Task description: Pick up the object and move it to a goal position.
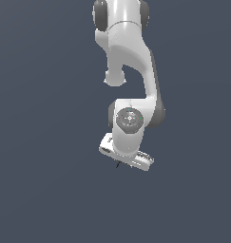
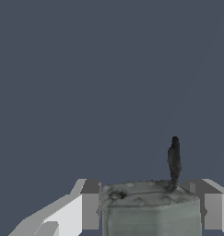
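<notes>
The object [image 2: 150, 209] sits between my two fingers [image 2: 88, 205], a grey-green block with a mottled top face and a thin black stem [image 2: 173, 159] rising from one corner. In the wrist view each finger stands right against a side of the block with no gap that I can see, so I am clamped on it, my opening only as wide as the block itself. In the exterior view the block is hidden behind my hand; only a small dark sliver [image 1: 118, 164], probably the stem, pokes out from under my gripper [image 1: 124, 161]. My hand is tilted, its long body slanting down toward the exterior view's right. Above it the round wrist joint [image 1: 129, 118] faces the camera, and my arm [image 1: 131, 52] rises from there in a bend up to the top edge of the picture. Around me everything is a plain dark blue-grey, and I cannot tell whether the block touches any surface.
</notes>
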